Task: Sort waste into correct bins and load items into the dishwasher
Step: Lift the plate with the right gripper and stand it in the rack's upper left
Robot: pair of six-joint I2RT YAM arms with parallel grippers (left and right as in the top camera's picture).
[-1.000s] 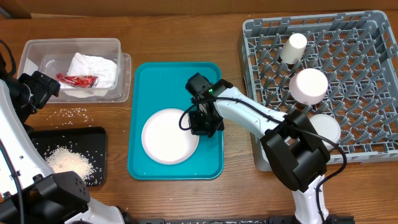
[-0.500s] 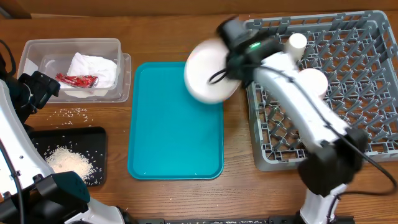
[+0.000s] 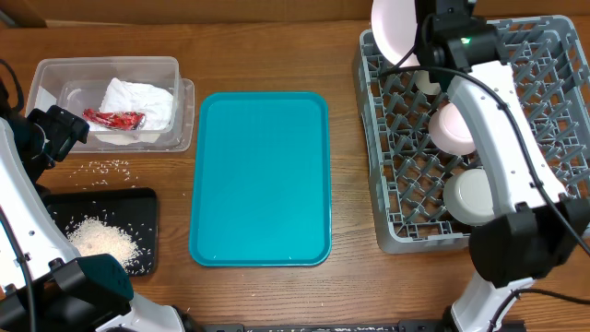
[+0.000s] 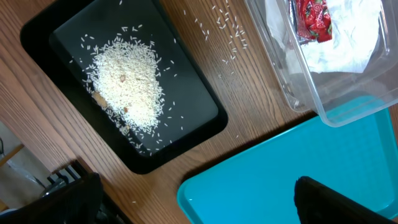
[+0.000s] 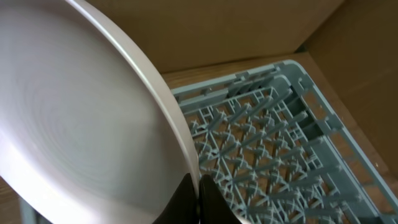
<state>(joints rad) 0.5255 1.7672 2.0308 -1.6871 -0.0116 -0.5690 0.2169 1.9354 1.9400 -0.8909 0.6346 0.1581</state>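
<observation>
While the right claw [image 3: 427, 32] is clamped on the rim of the plate [image 3: 395, 32], the plate hangs tilted on edge over the rack's [image 3: 544, 111] far corner, on the tray [image 3: 258, 184] side. The peg rows lie directly below. I'd judge the plate's edge must line up with a free gap between pegs. The left claw [image 4: 199, 202] is spread open beside the tub [image 3: 55, 74], well apart from the rack.

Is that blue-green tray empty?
Empty. The tray shows only bare surface; the plate is in the right gripper over the rack.
</observation>
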